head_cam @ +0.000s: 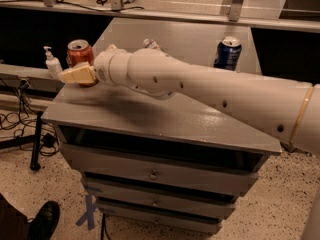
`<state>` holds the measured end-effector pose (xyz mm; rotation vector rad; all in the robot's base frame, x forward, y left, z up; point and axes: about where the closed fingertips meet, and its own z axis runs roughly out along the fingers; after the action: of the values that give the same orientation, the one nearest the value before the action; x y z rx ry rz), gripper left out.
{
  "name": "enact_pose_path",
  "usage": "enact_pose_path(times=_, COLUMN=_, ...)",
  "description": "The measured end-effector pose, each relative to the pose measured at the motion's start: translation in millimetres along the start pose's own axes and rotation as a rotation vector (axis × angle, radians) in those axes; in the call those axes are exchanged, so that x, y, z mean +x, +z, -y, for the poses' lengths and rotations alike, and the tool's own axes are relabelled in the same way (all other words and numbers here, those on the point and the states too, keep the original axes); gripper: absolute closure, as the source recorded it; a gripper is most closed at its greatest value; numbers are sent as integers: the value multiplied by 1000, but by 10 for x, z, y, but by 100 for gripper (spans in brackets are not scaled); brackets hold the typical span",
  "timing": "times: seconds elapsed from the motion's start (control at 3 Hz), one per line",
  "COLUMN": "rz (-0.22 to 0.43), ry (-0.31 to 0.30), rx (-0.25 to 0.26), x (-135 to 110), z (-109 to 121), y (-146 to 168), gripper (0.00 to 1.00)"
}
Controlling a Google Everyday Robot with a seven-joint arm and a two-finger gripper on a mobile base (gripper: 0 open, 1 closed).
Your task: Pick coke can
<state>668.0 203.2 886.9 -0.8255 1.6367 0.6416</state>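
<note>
The coke can (80, 53), red-orange with a silver top, stands upright near the left edge of the grey cabinet top (150, 116). My gripper (76, 76), cream-coloured at the end of the thick white arm (200, 84), is right in front of the can's lower part and leaves its base showing. I cannot tell whether it touches the can. The arm reaches in from the right across the cabinet top.
A dark blue can (227, 53) stands at the back right. A clear bottle's top (150, 44) shows behind the arm. A white pump bottle (51, 63) stands just left of the coke can. Drawers (155, 174) face me below; a shoe (45, 219) and cables (20, 119) are on the floor at left.
</note>
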Motion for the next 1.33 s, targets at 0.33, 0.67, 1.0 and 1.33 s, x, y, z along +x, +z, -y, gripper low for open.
enact_pose_path(times=0.33, rz=19, ry=5, rx=-3, x=-73, z=20, y=139, gripper=18)
enact_pose_path(times=0.67, rz=22, ry=9, rx=-1, x=-76, z=27, y=162, gripper=41)
enact_pose_path(times=1.0, rz=19, ry=16, rx=3, x=-44, z=26, y=136, gripper=65)
enact_pose_path(times=1.33, rz=36, ry=21, rx=7, x=-115, z=43, y=61, gripper=88)
